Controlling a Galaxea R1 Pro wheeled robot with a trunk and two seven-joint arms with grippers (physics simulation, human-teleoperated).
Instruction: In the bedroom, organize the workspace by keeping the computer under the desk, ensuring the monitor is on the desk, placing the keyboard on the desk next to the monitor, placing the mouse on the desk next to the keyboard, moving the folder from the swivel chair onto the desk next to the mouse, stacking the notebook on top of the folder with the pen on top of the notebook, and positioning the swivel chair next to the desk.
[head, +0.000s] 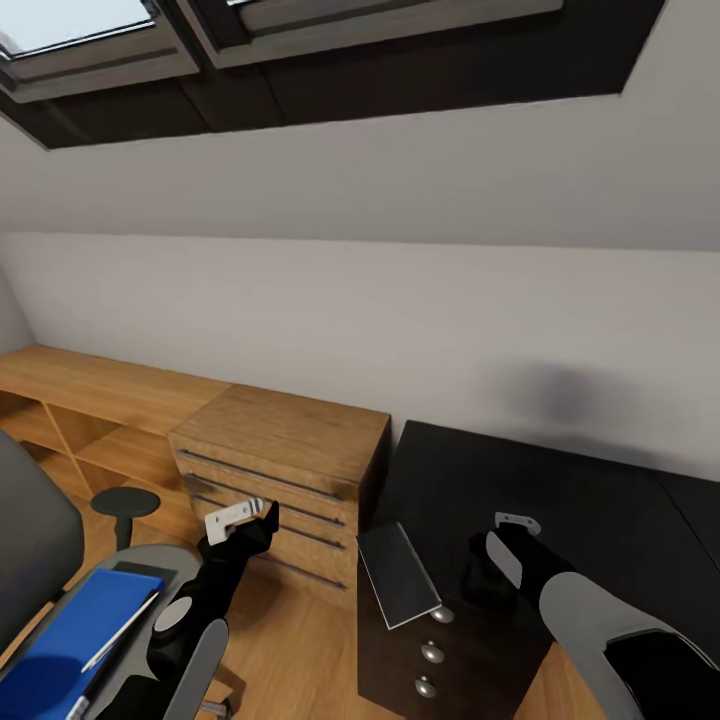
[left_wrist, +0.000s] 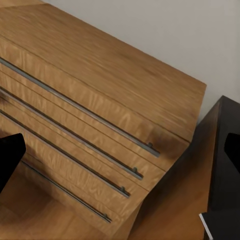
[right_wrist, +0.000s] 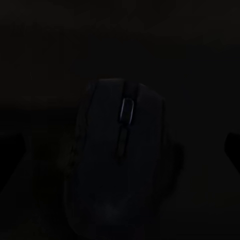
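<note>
The black mouse (right_wrist: 122, 160) rests on the glossy black desk (head: 580, 480), straight below my right gripper (right_wrist: 120, 145). That gripper is open, a fingertip on either side and clear of the mouse. In the head view the right gripper (head: 483, 578) hangs low over the desk's near left end. The grey notebook (head: 400, 572) lies there too, at the corner beside it. At the lower left the swivel chair (head: 35, 520) holds the blue folder (head: 55, 645), and the thin white pen (head: 120, 632) lies on the folder. My left gripper (head: 240, 518) is open and empty, above the floor before the chest.
A light-wood drawer chest (head: 285, 455) stands between the chair and the desk, and the left wrist camera faces its drawer fronts (left_wrist: 90, 130). A black three-drawer cabinet (head: 430, 655) sits under the desk corner. Low oak shelving (head: 90, 400) runs along the wall at left. Skylights (head: 90, 30) are overhead.
</note>
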